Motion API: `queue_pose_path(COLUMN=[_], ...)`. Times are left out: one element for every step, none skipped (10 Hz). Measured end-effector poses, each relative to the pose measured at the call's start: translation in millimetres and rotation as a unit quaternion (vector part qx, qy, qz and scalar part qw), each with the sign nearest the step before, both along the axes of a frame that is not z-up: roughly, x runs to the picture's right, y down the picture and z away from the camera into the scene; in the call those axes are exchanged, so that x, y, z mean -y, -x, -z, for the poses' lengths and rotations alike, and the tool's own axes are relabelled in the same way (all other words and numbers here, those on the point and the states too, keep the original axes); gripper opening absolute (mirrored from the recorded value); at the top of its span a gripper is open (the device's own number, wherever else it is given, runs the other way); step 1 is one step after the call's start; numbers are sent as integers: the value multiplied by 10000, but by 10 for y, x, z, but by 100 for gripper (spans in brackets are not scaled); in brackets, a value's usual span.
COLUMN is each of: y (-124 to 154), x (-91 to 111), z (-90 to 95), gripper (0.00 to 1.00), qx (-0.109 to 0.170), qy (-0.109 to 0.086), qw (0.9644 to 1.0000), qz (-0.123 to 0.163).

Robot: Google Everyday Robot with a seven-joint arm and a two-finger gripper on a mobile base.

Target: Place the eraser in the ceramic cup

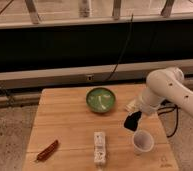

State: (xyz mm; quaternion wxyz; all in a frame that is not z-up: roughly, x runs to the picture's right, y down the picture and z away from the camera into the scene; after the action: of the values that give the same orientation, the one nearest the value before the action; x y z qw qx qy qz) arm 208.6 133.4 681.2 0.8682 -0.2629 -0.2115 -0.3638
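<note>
The ceramic cup (142, 141), small, whitish and without a handle, stands upright near the front right of the wooden table (70, 120). My gripper (132, 121) hangs from the white arm (165, 85) just above and to the left of the cup's rim, its dark tip pointing down. I cannot make out an eraser as a separate thing at the dark tip. A white blocky object (99, 147) lies at the front middle of the table, left of the cup.
A wider green bowl (100, 99) with pale bits inside sits at the table's middle back. A reddish-brown elongated object (48, 150) lies at the front left. A dark wall with a hanging cable (121, 50) runs behind the table.
</note>
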Motion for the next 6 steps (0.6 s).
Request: queue_pose_path(y=[-26, -31, -30, -51, -72, -89], x=[-40, -46, -48, -67, -99, -149], z=[30, 29, 16, 20, 50, 95], gripper=[2, 2, 2, 2, 2, 2], qx=[-8, 0, 14, 7, -7, -15], qy=[1, 4, 8, 19, 38, 56], qw=[10000, 10000, 10000, 10000, 10000, 9999], qz=[-28, -35, -49, -77, -89, -105])
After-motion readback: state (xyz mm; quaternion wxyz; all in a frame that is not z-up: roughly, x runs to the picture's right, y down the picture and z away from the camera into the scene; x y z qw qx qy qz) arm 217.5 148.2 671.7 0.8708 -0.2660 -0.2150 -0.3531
